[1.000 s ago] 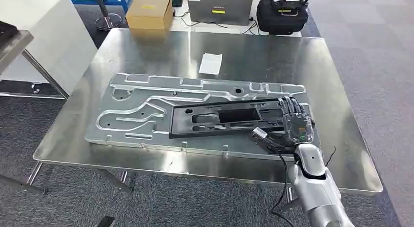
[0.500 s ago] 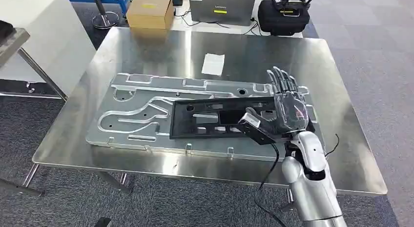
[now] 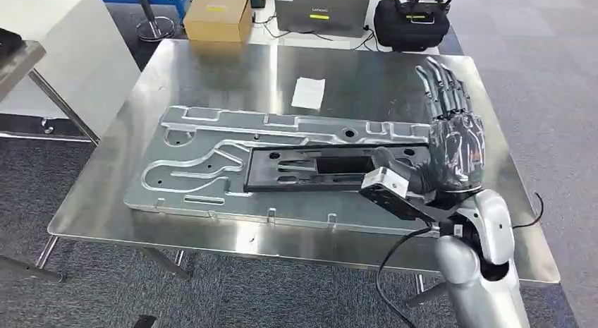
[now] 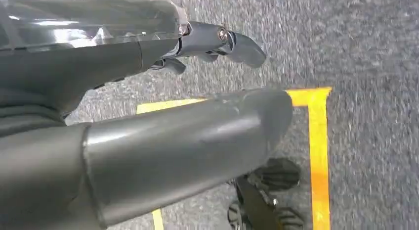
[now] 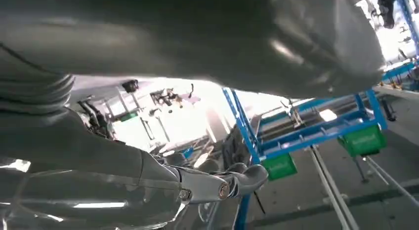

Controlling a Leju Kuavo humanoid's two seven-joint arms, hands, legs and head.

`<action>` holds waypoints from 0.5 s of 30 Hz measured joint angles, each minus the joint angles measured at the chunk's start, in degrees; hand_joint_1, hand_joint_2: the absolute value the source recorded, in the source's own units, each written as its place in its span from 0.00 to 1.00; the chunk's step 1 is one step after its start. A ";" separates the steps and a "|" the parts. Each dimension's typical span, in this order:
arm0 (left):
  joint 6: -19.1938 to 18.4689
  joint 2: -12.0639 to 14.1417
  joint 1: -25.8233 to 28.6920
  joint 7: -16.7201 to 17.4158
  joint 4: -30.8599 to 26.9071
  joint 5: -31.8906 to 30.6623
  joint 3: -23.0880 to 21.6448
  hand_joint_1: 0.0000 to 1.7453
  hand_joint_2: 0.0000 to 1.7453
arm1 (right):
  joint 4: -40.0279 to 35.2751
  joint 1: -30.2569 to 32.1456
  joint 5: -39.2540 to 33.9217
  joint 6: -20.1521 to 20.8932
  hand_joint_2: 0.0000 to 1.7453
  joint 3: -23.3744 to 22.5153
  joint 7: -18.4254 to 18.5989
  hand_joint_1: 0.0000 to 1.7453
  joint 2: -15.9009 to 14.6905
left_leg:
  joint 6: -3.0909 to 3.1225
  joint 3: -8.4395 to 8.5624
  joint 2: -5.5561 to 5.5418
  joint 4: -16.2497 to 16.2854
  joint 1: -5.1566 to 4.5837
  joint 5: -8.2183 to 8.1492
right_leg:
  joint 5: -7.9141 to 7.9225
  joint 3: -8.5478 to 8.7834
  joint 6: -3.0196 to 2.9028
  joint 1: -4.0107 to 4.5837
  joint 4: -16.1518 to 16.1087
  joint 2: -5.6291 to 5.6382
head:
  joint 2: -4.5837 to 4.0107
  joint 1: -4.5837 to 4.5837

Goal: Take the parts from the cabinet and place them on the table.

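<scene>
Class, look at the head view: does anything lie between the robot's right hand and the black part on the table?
Nothing visible does. The right hand is raised above the table with fingers spread, over the right end of the black part, which lies flat on the silver plate. The white slip lies farther back, clear of both.

The head view looks steeply down on the shiny steel table [image 3: 211,81]; both wrist views sit close behind grey hands.
</scene>
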 joint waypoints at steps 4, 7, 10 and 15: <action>-0.04 0.09 0.11 -0.02 0.04 0.04 0.20 0.00 0.00 | -0.57 0.15 0.00 0.02 0.00 0.15 0.00 0.00 -0.07 | -0.89 -5.89 0.01 13.56 0.34 -7.36 | -0.02 0.36 -0.59 0.07 -0.31 -0.16 | 0.00 -0.31; -0.04 0.09 0.30 -0.15 0.04 0.09 0.48 0.00 0.00 | -1.02 0.77 -1.76 -2.17 0.00 0.18 -1.00 0.00 -0.07 | -1.47 -6.13 0.04 13.74 0.77 -5.19 | -0.17 0.38 -0.36 -0.09 0.01 -0.05 | 0.00 -0.35; -0.04 0.11 0.38 -1.14 0.04 1.16 0.98 0.00 0.00 | -5.80 3.72 -11.26 -9.43 0.00 0.17 -5.39 0.00 0.13 | -1.53 0.52 0.02 0.42 1.13 -0.36 | -1.09 0.42 0.63 -0.23 1.09 -0.14 | 0.00 -0.35; 0.24 -0.48 1.36 -1.33 0.09 4.42 3.30 0.00 0.00 | -19.13 20.33 -34.49 -15.82 0.00 1.16 -19.51 0.00 1.95 | 0.43 0.86 -0.36 -0.20 1.00 0.21 | -1.55 0.49 1.94 0.09 1.33 -0.30 | 0.00 -0.39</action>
